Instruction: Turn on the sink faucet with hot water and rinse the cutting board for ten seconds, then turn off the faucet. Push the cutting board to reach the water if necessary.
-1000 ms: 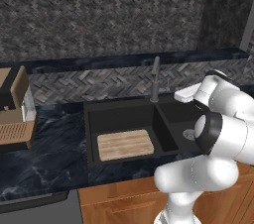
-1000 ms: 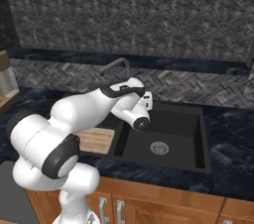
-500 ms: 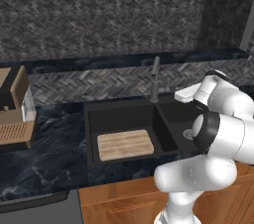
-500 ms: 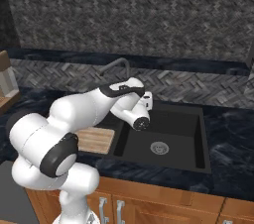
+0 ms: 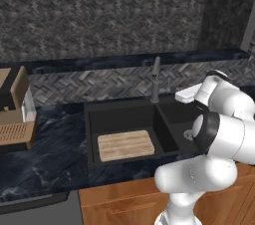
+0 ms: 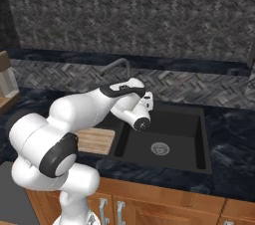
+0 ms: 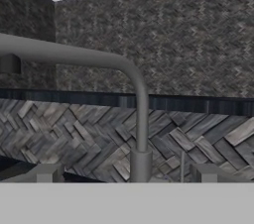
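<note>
Gripper (image 6: 145, 100) with fingers spread, empty, just in front of the faucet (image 7: 140, 119). Board (image 5: 125, 145) lies flat in the sink (image 5: 89, 134) (left basin), left of the faucet.

You have a brown-and-tan appliance (image 5: 15, 109) with a slatted tray at the far left, sitting on the dark marbled counter (image 5: 50, 154); behind it runs a grey herringbone backsplash (image 5: 99, 82), topped by a dark ledge (image 5: 109, 61); above that you see a dark textured wall (image 5: 99, 15); below the counter edge, wooden cabinet fronts (image 6: 164, 204) carry silver handles (image 6: 121, 213).
</note>
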Available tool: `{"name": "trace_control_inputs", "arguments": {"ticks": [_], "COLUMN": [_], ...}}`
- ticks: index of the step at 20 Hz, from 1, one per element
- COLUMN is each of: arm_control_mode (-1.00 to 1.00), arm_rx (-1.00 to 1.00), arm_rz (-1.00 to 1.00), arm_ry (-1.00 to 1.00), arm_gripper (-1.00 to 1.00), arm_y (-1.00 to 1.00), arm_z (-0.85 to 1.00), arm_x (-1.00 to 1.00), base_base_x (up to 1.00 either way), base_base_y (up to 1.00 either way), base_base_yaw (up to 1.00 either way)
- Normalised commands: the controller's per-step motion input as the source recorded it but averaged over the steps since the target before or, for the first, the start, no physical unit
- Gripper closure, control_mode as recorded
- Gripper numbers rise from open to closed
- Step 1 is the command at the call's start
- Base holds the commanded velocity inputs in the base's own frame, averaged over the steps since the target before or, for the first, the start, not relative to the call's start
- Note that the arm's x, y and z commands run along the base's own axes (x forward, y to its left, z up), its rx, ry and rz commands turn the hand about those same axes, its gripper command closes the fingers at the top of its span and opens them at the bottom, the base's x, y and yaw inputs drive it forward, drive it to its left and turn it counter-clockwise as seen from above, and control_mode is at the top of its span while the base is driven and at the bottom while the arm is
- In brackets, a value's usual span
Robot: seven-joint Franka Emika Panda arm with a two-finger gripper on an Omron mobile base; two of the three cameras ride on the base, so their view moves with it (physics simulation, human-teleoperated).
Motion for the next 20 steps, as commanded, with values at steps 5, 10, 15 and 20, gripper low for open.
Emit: {"name": "trace_control_inputs", "arguments": {"ticks": [5, 10, 15, 20], "arm_control_mode": [-1.00, -1.00, -1.00, -1.00], "arm_rx": [0.00, 0.00, 0.01, 0.04], "arm_rz": [0.00, 0.00, -0.01, -0.06], "arm_ry": [0.00, 0.00, 0.00, 0.00], "arm_gripper": [-1.00, -1.00, -1.00, -1.00], "arm_y": [0.00, -0.03, -0.13, -0.25], "arm_z": [0.00, 0.00, 0.00, -0.03], "arm_x": [0.03, 0.15, 0.20, 0.18], "base_base_x": [0.00, 0.00, 0.00, 0.00], "base_base_y": [0.00, 0.00, 0.00, 0.00], "base_base_yaw": [0.00, 0.00, 0.00, 0.00]}}
